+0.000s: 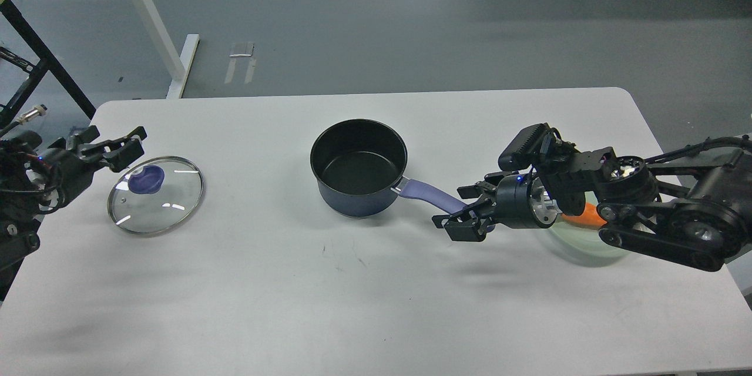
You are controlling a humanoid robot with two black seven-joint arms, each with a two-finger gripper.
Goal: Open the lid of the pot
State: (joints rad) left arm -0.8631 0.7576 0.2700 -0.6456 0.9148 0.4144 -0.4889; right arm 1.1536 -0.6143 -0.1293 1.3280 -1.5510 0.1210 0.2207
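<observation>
The uncovered pot [358,167] sits mid-table [376,305], handle pointing to four o'clock between the fingers of the right tool [467,211], while the lid [155,194] lies flat at nine o'clock beside the open, empty left tool [120,150]; no lettering legible.

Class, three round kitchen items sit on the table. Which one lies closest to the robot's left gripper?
The glass lid with the purple knob, lying flat just beside the left gripper. The pot stands mid-table, and the green dish is far right.
</observation>
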